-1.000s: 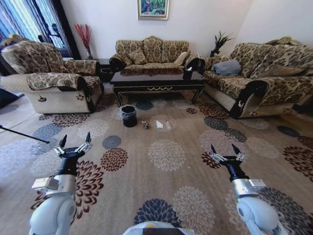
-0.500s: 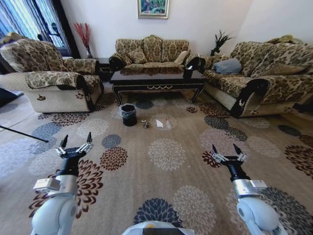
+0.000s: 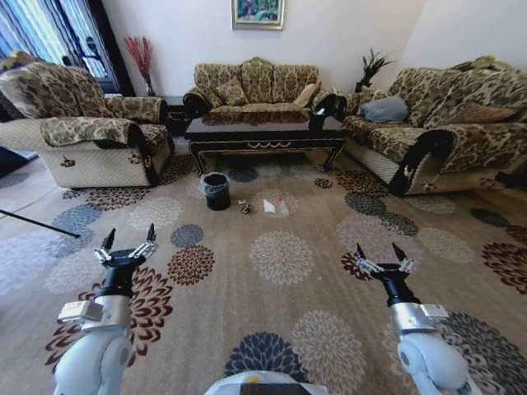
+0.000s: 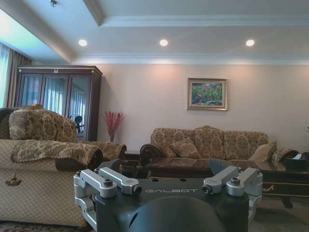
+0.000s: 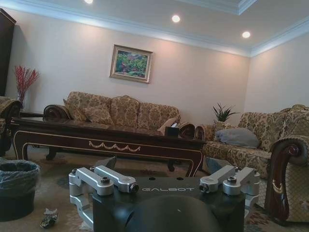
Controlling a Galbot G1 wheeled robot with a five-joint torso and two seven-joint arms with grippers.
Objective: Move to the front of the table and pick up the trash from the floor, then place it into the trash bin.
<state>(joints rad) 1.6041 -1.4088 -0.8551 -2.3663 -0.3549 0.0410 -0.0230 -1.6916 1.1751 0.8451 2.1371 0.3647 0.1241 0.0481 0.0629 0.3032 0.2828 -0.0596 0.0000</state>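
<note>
Left tool (image 3: 126, 242) at lower left and right tool (image 3: 381, 258) at lower right both hang spread wide and empty over the carpet. Well ahead, mid-frame, the trash (image 3: 268, 206) lies just right of the trash bin (image 3: 216, 190), before the coffee table (image 3: 263, 132). That folded paper looks light and floppy, best pinched at its raised edge; its long axis I can't tell.

Home living room: sofas (image 3: 256, 82), floral carpet (image 3: 280, 259).
</note>
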